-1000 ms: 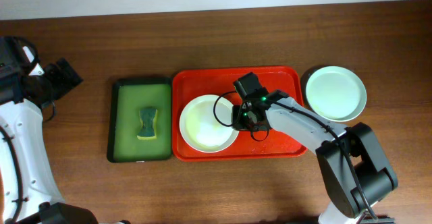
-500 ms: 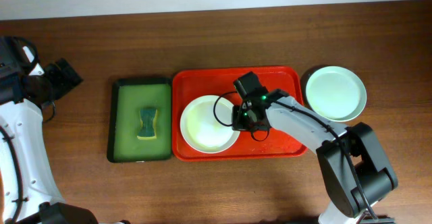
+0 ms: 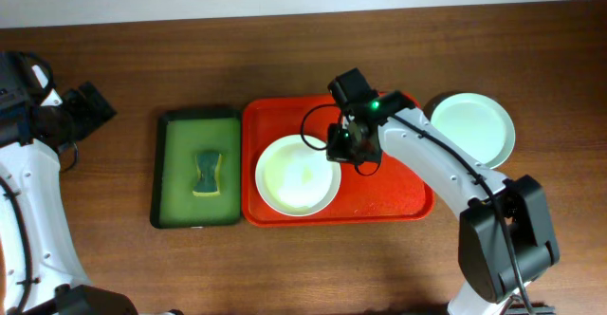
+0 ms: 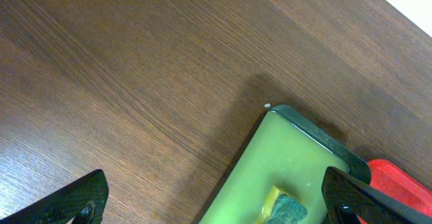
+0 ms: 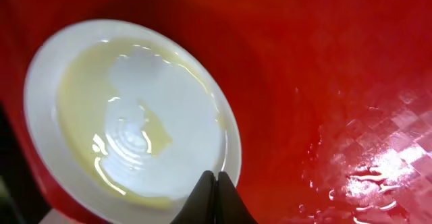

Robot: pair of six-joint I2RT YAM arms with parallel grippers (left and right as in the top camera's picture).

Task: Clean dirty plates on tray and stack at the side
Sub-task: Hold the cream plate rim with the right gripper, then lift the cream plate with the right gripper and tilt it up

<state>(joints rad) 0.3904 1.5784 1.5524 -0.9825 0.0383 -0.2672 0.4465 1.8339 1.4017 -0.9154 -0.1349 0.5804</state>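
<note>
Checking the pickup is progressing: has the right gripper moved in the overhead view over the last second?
Yes. The right gripper has moved toward the far rim of the red tray, away from its near rim.

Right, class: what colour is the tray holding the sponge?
That smaller tray is green with a dark rim, clearest in the overhead view.

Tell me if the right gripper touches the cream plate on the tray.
Not touching: the right wrist view shows the right gripper shut above the rim of the cream plate.
</note>
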